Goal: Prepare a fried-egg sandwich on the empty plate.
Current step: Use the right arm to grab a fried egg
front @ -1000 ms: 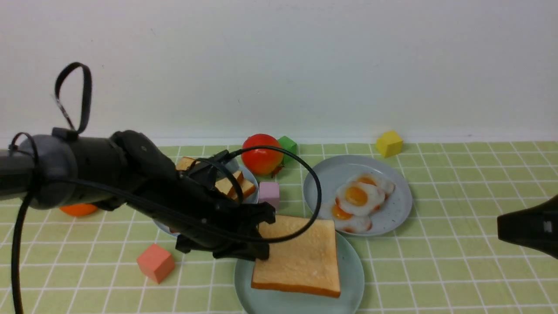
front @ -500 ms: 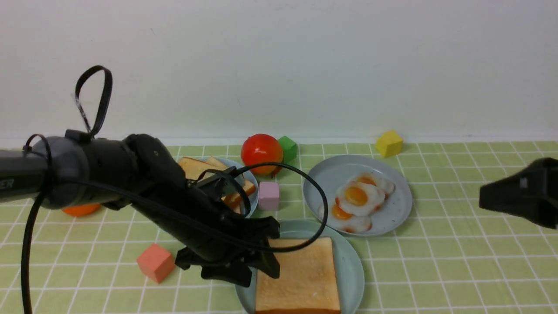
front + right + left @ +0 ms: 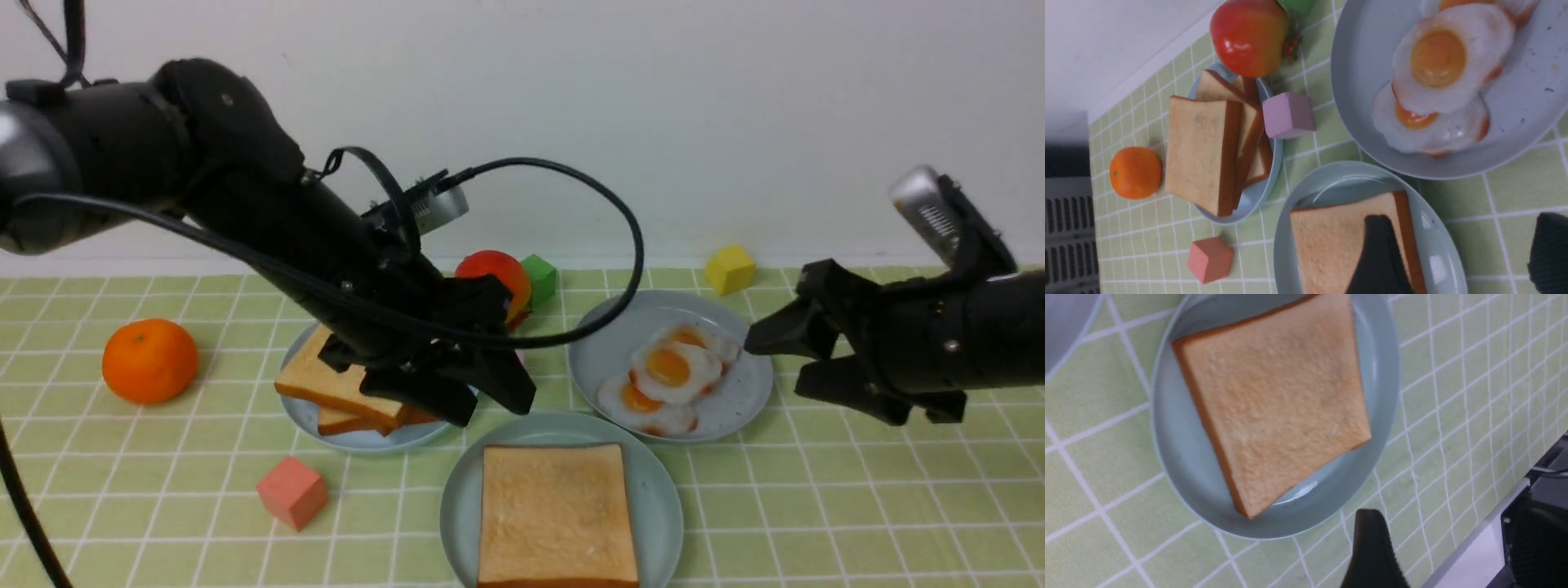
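The toast slice (image 3: 558, 514) lies flat on the pale mint-green plate (image 3: 654, 523), its corners near the rim. The plate sits at the near edge of the front view, its nearest part cut off there, so the bench's (image 3: 816, 523) own near edge cannot be seen. Whether egg or a second slice lies under the toast, I cannot tell.

The left gripper (image 3: 490, 408) hangs above the bench between the mint-green plate and the plate of toast, its fingers parted with nothing between them. The right gripper (image 3: 788, 363) is over at the right, beside the egg plate (image 3: 743, 408), its jaws apart and empty as well.

Toward the bench's far edge, the egg plate holds fried eggs (image 3: 668, 371) overlapping in a pile. Left of it, partly behind the left gripper, a blue-grey plate (image 3: 367, 441) carries stacked toast slices (image 3: 335, 380). Close to the far edge stand a yellow block (image 3: 730, 269), a green block (image 3: 539, 279) and a red fruit (image 3: 495, 273); a pink-purple block (image 3: 1289, 115) sits just beside the toast plate. An orange fruit (image 3: 150, 361) rests toward the bench's left side, and a coral block (image 3: 292, 492) lies nearer.

No brand, label or writing is readable on anything.
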{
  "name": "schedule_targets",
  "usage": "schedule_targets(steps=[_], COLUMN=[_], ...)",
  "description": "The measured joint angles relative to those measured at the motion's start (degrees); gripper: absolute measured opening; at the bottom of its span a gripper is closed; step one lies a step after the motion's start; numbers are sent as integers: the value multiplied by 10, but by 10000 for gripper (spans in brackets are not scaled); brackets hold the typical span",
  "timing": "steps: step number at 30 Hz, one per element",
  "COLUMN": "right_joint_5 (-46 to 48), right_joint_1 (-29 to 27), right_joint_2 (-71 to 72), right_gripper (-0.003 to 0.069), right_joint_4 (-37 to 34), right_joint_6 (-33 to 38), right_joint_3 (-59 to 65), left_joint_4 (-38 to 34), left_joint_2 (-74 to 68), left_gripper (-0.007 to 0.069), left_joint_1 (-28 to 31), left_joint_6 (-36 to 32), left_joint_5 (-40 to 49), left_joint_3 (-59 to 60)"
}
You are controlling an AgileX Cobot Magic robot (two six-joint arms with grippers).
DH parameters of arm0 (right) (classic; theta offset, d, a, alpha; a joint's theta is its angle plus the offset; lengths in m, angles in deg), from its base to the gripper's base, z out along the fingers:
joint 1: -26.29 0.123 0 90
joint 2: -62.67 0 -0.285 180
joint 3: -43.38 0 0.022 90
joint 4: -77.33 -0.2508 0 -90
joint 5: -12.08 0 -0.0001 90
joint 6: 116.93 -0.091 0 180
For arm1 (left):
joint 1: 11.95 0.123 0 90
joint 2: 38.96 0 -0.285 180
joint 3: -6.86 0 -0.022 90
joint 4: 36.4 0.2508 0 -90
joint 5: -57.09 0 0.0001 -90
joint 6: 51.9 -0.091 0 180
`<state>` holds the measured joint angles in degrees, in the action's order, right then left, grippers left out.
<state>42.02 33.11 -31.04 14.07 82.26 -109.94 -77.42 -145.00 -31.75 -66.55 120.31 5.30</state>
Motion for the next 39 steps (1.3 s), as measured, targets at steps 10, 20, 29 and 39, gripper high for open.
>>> schedule_targets(steps=[10, 20, 29, 39], right_joint_5=[-29, -59, -56, -64], right_joint_1=[0, -9, -11, -11], right_joint_2=[-144, -235, -296, -306], right_gripper=[484, 484, 474, 82], right_joint_4=[-251, -282, -321, -334], right_joint_6=[224, 240, 240, 242], right_joint_3=[-38, -92, -124, -126], left_joint_4=[98, 108, 108, 117], left_joint_2=[111, 139, 139, 145], left_gripper=[361, 286, 268, 267], left_joint_1=[-88, -94, -94, -94], left_joint_6=[-33, -34, -34, -30], left_joint_5=[-42, -54, -56, -56], left_joint_3=[0, 0, 0, 0])
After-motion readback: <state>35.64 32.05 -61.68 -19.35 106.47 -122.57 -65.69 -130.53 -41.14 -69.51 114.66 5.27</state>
